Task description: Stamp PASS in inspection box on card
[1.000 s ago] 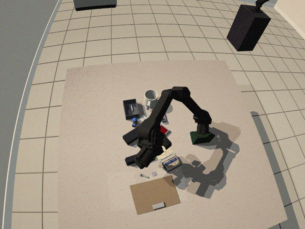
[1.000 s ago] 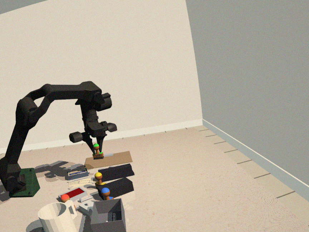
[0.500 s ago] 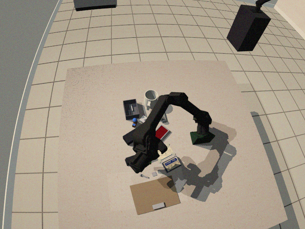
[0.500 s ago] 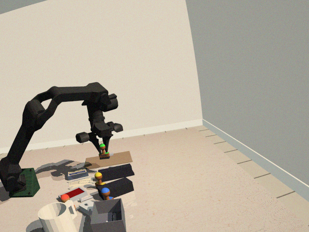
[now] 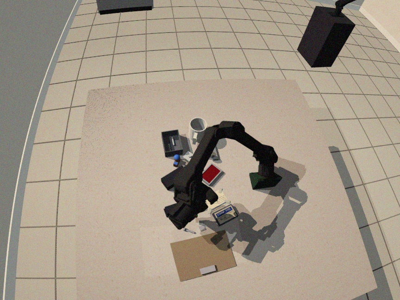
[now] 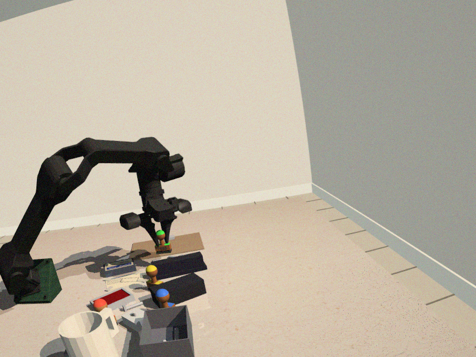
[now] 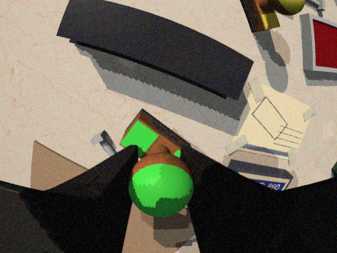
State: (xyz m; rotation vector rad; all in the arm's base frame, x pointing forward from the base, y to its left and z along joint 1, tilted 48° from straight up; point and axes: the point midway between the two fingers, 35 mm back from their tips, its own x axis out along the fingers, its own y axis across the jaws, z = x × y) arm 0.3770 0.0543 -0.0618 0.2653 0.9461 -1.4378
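Observation:
My gripper (image 6: 162, 242) (image 7: 159, 153) is shut on the green-topped stamp (image 6: 160, 233) (image 7: 161, 185), held above the surface between the nearer black block and the brown board. The stamp's underside and lettering are hidden or unreadable. The card (image 5: 220, 197) (image 6: 115, 283) (image 7: 298, 117) is taped down; its inspection box (image 7: 276, 111) shows no print in the wrist view. Beside it is the blue-labelled stamp pad case (image 5: 225, 214) (image 6: 119, 270) (image 7: 269, 172), partly behind a finger in the wrist view. A red ink pad (image 5: 211, 174) (image 6: 117, 297) (image 7: 327, 44) lies on the card's other side.
Long black blocks (image 6: 178, 265) (image 7: 156, 43) flank the work area. Yellow (image 6: 151, 270) (image 7: 290, 4), blue (image 5: 176, 157) (image 6: 162, 296) and red (image 6: 100, 304) stamps stand around. A brown board (image 5: 193, 253) (image 6: 188, 243), mug (image 5: 192, 132) (image 6: 92, 341) and dark bin (image 5: 165, 146) (image 6: 167, 347) are nearby.

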